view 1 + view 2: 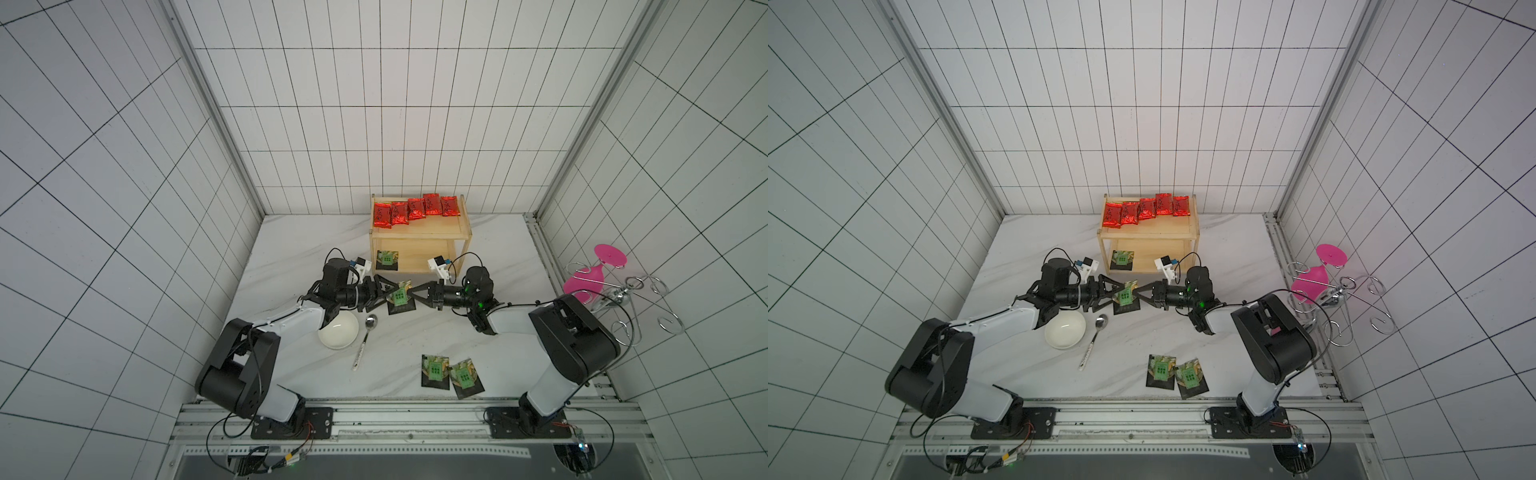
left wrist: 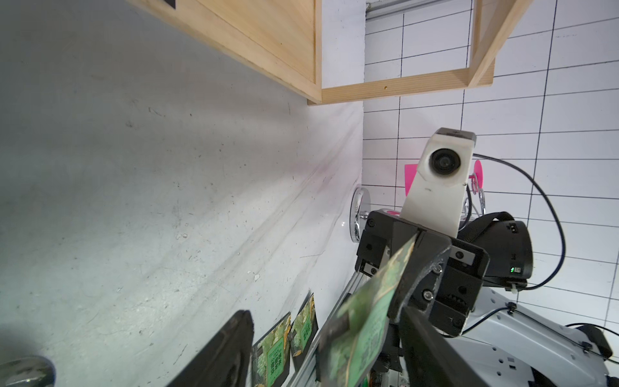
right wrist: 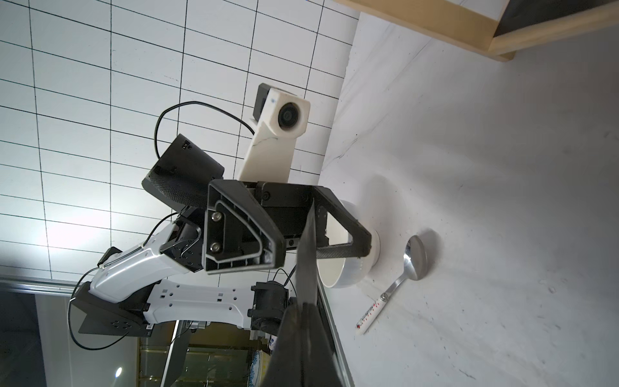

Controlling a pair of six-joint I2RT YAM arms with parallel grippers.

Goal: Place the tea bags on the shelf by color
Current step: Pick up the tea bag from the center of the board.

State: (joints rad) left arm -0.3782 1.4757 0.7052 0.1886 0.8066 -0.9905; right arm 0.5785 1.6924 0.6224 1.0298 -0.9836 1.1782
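L grip (image 1: 390, 296): jaws apart, astride pkt (image 1: 400, 296) | R grip (image 1: 410, 296): clamped on pkt, facing L tip-to-tip | shelf (image 1: 422, 240): just beyond both | spare pkts (image 1: 435, 371): nearer rail than R grip, on table

A robotics lab test cell is shown: a marble-look tabletop (image 1: 291, 257) is enclosed at 9, 12 and 3 o'clock by white grid-lined panels (image 1: 374, 104) framed in aluminium profile (image 1: 212, 107). A left arm (image 1: 291, 322) and a right arm (image 1: 511, 322) are bolted to a rail (image 1: 407, 415) at 6 o'clock.
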